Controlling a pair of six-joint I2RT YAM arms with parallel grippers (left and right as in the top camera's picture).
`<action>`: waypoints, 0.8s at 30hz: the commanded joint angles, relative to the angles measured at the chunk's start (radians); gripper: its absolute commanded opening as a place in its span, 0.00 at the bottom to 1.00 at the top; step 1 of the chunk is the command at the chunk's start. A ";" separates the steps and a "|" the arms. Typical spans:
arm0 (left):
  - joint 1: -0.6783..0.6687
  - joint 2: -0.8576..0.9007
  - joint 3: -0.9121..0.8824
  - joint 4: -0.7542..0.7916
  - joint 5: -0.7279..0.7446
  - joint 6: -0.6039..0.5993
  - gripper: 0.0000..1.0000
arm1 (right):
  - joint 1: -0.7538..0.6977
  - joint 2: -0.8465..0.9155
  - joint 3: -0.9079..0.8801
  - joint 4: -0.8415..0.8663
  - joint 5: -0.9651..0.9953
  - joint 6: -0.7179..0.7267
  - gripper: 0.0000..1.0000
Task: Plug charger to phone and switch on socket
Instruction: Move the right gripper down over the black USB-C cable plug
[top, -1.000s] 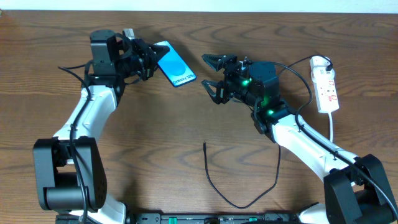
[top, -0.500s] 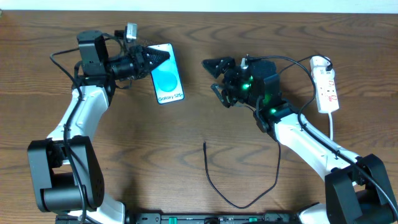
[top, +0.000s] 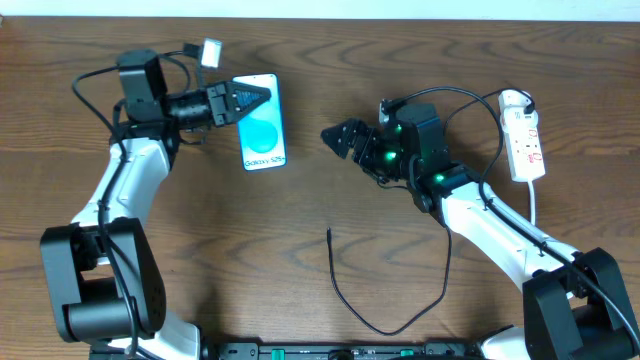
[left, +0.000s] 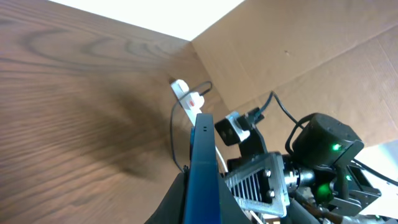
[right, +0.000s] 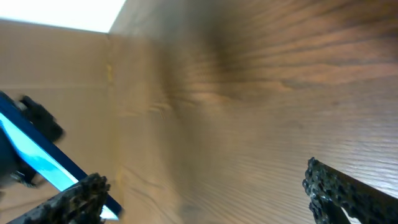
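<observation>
Since the earlier frames, the left arm has swung the phone (top: 265, 130) round, so it now runs nearly straight up and down the overhead view. The right gripper (top: 340, 138) has turned and shifted toward the middle of the wooden table (top: 230, 260).

The left gripper (top: 255, 98) pinches the phone at its top end. The blue screen faces up, and the left wrist view shows it edge-on between the fingers. The right gripper holds nothing, and its wrist view shows its two fingers spread well apart.

At the far right edge lies the socket (top: 525, 135), well apart from both grippers. The charger (top: 331, 262) lies in a loose loop near the front of the table, and its plug tip (top: 329, 233) rests on the wood, well apart from the phone.

By my reading, no part of the task is finished. The charger must still be picked up and plugged in, and the socket switched on.

Whether the socket's switches are on or off is too small to read. Whether the charger's far end reaches the socket is hidden behind the right arm. The phone's charging port is not visible.
</observation>
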 joint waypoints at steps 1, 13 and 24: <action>0.050 -0.024 -0.012 -0.013 0.037 0.025 0.07 | 0.008 -0.007 0.013 -0.037 -0.011 -0.139 0.99; 0.102 -0.024 -0.012 -0.022 -0.107 -0.100 0.07 | 0.036 -0.008 0.126 -0.394 0.165 -0.302 0.99; 0.102 -0.024 -0.012 -0.021 -0.151 -0.138 0.07 | 0.151 -0.007 0.176 -0.594 0.313 -0.306 0.99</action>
